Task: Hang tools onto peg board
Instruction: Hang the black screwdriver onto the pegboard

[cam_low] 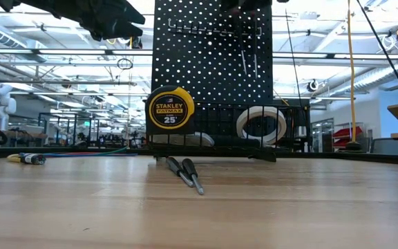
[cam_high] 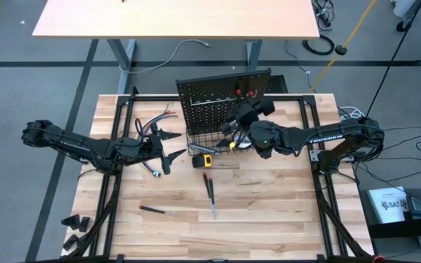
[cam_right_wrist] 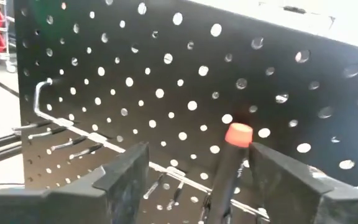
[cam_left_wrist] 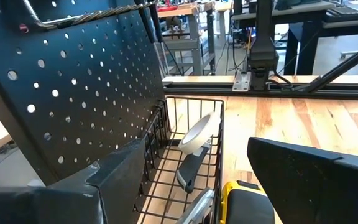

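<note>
Up at the peg board [cam_right_wrist: 166, 81] | right gripper [cam_right_wrist: 197, 168] spread wide around a hung, red-ended screwdriver [cam_right_wrist: 229, 163], not pinching it | left gripper [cam_high: 168, 145] wide, empty, beside basket [cam_left_wrist: 194, 162] | screwdrivers on table [cam_high: 210, 195]: light, stiff, slick shafts, so I'd grab the handle

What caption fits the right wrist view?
Right gripper open around a red-ended screwdriver hanging on the peg board.

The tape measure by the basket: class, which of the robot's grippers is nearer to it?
Left. The left gripper sits open just beside the tape measure, over the table. The right gripper is open higher up at the peg board, around a hung screwdriver.
</note>
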You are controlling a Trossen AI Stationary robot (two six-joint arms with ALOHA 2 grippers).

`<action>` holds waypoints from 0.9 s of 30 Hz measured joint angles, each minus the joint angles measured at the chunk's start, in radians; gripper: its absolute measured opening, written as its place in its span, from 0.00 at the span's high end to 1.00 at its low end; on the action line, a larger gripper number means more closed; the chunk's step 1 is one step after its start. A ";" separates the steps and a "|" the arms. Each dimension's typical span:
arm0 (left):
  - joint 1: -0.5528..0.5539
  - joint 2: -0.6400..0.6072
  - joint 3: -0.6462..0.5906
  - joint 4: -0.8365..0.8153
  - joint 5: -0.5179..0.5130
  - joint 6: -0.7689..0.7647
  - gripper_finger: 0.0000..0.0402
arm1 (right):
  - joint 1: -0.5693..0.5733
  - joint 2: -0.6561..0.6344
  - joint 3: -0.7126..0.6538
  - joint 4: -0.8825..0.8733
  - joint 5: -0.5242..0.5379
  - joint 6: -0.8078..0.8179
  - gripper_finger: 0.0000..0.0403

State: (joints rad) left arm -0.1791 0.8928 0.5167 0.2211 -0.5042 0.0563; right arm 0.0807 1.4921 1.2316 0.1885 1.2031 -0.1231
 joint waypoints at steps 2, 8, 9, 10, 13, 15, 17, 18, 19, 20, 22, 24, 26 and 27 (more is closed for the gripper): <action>0.000 0.000 0.000 0.000 0.025 0.000 0.28 | 0.017 0.000 0.000 0.038 0.033 -0.060 0.34; -0.001 0.000 0.000 -0.004 0.102 0.001 0.28 | 0.088 -0.002 0.000 0.165 0.083 -0.217 0.34; 0.000 0.000 0.000 -0.007 0.114 0.001 0.28 | 0.101 -0.002 0.000 0.174 0.083 -0.226 0.34; 0.000 0.000 0.000 -0.012 0.131 0.002 0.28 | 0.115 -0.002 0.000 0.176 0.083 -0.229 0.34; 0.000 0.000 0.000 -0.033 0.212 0.009 0.28 | 0.159 -0.002 0.000 0.174 0.082 -0.229 0.34; 0.000 0.000 0.000 -0.041 0.276 0.009 0.28 | 0.189 -0.002 0.001 0.148 0.075 -0.202 0.34; 0.000 0.000 0.000 -0.053 0.329 0.010 0.28 | 0.215 -0.002 0.001 0.088 0.041 -0.139 0.34; 0.000 0.000 0.000 -0.056 0.353 0.009 0.28 | 0.227 -0.002 0.001 0.055 0.015 -0.103 0.34; 0.000 0.000 0.000 -0.058 0.378 0.008 0.28 | 0.239 -0.002 0.001 0.022 -0.015 -0.065 0.34; 0.000 0.002 0.000 -0.062 0.408 0.008 0.28 | 0.249 -0.002 0.001 -0.016 -0.047 -0.020 0.34; 0.000 0.009 0.000 -0.083 0.469 0.001 0.28 | 0.264 -0.002 0.001 -0.120 -0.147 0.113 0.34; 0.000 0.024 0.000 -0.105 0.525 -0.010 0.28 | 0.269 -0.002 0.001 -0.239 -0.262 0.266 0.34; -0.001 0.045 0.000 -0.113 0.546 -0.025 0.28 | 0.269 0.000 0.001 -0.350 -0.368 0.415 0.34; -0.001 0.056 0.000 -0.113 0.547 -0.033 0.28 | 0.268 0.008 0.001 -0.395 -0.410 0.488 0.34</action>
State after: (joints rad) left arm -0.1802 0.9488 0.5167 0.1082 0.0429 0.0229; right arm 0.3487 1.4999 1.2327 -0.2065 0.7927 0.3650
